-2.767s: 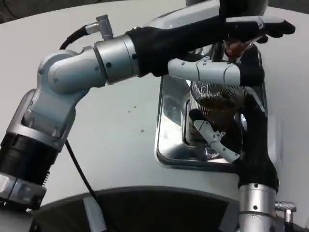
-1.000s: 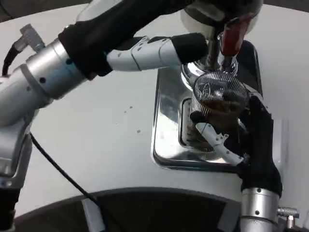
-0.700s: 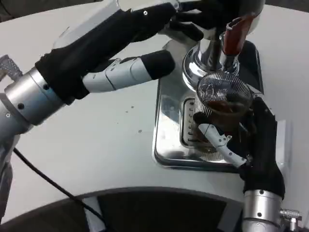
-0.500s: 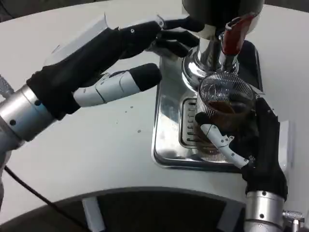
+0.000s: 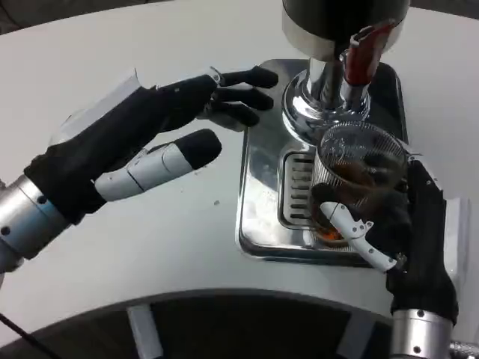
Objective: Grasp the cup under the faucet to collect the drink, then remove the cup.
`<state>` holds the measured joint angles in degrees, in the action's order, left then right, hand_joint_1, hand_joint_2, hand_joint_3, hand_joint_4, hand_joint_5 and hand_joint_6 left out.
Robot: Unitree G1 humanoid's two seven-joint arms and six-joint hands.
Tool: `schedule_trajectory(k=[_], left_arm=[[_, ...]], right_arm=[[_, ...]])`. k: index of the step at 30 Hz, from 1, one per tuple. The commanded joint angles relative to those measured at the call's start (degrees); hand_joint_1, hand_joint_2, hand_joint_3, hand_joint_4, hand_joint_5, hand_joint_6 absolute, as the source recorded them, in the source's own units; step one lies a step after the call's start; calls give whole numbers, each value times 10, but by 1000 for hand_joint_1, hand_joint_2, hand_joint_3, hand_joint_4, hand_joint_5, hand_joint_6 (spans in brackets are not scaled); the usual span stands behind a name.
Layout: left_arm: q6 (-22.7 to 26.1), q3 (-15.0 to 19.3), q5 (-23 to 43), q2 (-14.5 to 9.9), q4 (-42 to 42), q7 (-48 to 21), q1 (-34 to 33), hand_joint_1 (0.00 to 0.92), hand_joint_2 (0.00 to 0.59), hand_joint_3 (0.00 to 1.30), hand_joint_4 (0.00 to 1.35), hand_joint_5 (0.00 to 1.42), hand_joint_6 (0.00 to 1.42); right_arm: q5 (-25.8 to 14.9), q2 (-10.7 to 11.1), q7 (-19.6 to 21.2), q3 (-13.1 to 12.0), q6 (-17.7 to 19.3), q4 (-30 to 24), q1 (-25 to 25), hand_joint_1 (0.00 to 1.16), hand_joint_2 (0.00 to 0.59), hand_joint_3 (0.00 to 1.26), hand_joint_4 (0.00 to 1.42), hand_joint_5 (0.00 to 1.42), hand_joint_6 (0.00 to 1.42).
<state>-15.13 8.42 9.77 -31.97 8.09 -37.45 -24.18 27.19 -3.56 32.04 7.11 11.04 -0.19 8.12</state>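
A clear ribbed cup point(image 5: 358, 176) with brown drink in it stands over the chrome drip tray point(image 5: 262, 187), just below and in front of the faucet point(image 5: 340, 82) with its red lever point(image 5: 364, 48). My right hand point(image 5: 400, 224) grips the cup from the right side, thumb across its front. My left hand point(image 5: 150, 134) hovers over the table to the left of the tray, fingers spread and holding nothing, fingertips near the tray's back left corner.
The dispenser's dark body point(image 5: 344, 15) rises at the back of the tray. The white table point(image 5: 112, 247) stretches to the left and front, its curved front edge near the bottom of the picture. A few small specks lie on it by the tray.
My left hand has come off the faucet lever and drawn back and to the left. My right hand has pulled the cup slightly forward and right from under the spout.
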Motion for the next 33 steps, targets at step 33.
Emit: schedule_trajectory(k=[33], left_arm=[[-42,1,-103,-21,-11,67,100,0,112,217,213,245,242]], right_arm=[[-15,33,-118,-24,22,-238,-179,835,196,725,847,1049,807]])
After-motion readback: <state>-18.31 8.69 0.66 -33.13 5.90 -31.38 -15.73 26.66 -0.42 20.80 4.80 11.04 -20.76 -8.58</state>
